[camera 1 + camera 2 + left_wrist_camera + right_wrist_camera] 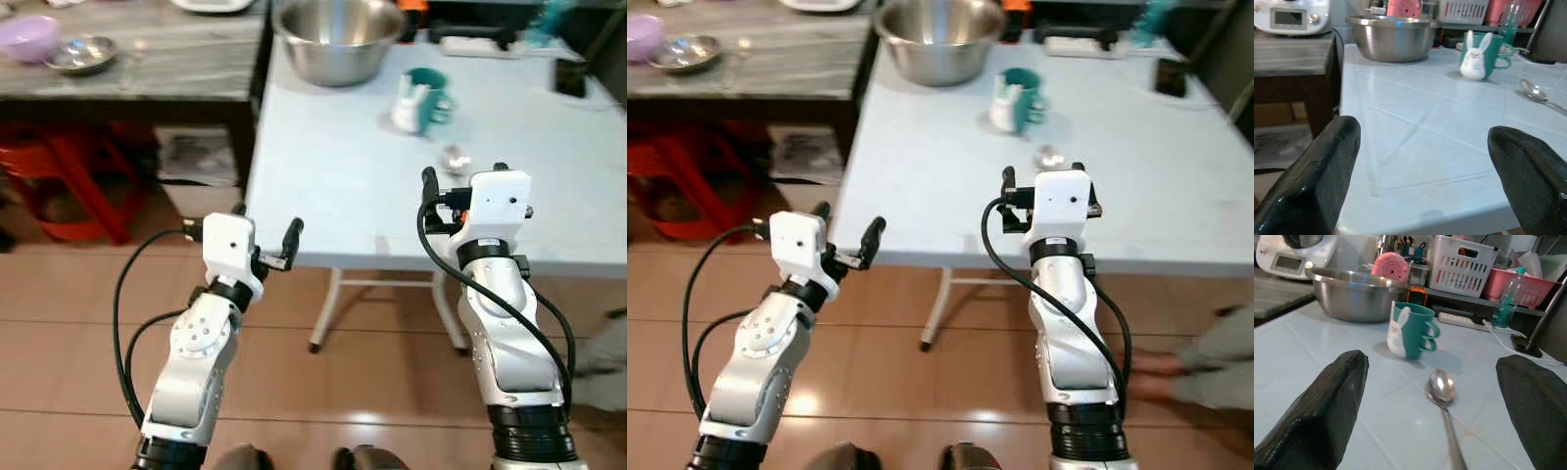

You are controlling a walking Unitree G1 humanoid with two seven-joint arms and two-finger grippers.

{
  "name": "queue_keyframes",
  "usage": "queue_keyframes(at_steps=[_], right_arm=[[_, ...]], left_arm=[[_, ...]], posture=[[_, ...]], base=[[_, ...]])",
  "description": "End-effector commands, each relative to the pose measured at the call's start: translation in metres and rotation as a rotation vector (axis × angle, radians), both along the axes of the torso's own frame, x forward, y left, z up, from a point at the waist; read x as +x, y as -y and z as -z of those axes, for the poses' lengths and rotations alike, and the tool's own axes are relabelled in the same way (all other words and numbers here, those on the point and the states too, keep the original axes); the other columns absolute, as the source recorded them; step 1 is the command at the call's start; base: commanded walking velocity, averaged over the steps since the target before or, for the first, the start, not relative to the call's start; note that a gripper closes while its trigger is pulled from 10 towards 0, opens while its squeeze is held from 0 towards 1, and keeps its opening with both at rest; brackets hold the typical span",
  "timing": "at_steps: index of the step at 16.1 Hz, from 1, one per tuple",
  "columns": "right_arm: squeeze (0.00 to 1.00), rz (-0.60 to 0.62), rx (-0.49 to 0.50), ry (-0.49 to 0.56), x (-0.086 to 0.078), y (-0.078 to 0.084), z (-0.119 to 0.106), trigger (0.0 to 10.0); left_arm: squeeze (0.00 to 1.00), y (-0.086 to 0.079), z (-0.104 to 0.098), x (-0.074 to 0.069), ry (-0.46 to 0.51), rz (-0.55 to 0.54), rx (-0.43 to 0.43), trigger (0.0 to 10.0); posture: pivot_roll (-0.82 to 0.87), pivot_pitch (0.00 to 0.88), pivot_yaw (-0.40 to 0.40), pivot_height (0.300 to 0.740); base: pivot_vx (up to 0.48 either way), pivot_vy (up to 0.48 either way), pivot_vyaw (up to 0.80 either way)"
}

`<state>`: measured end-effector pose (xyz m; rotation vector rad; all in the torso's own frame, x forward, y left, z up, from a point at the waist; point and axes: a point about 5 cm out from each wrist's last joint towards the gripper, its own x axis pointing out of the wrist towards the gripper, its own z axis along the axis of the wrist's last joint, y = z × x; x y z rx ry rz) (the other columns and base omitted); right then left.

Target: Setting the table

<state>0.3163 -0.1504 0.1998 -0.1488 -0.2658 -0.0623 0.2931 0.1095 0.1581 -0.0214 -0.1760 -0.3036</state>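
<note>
Right gripper spread wide, empty, lined up on spoon
Reach step judged in hand; spoon lies on table near mug; lowering and closing needed next; left gripper open, empty

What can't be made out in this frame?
- Spoon: handle runs off the right wrist view's edge; the right gripper covers most of it in the eye views.
- Steel bowl: far rim cut by the frame top.
- Small dish on the side counter: contents too small to tell.
</note>
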Motion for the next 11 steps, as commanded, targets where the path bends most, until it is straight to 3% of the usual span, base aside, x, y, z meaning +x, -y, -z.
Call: queue_keyframes(at_steps=[1, 4, 11], right_arm=[[0.0, -0.026, 0.004, 0.015, -0.001, -0.0071, -0.004, 10.0], [0.0, -0.024, 0.004, 0.013, -0.0014, -0.0067, -0.003, 10.0], [0.0, -0.021, 0.005, 0.017, -0.0008, -0.0069, -0.0033, 10.0]], left_arm=[[0.0, -0.0056, 0.0026, -0.0016, -0.009, -0.016, 0.011, 10.0], [0.0, -0.0049, 0.0018, -0.0019, 0.0, -0.013, 0.006, 10.0], [0.0, -0.0046, -0.0028, -0.0024, 0.011, 0.043, -0.038, 10.0]], posture=[[-0.14, 0.213, -0.002, 0.74], [-0.14, 0.215, -0.002, 0.74], [-0.14, 0.22, 0.003, 0.74]], base=[[0.0, -0.345, 0.0], [0.0, -0.339, 0.0], [0.0, 0.0, 0.0]])
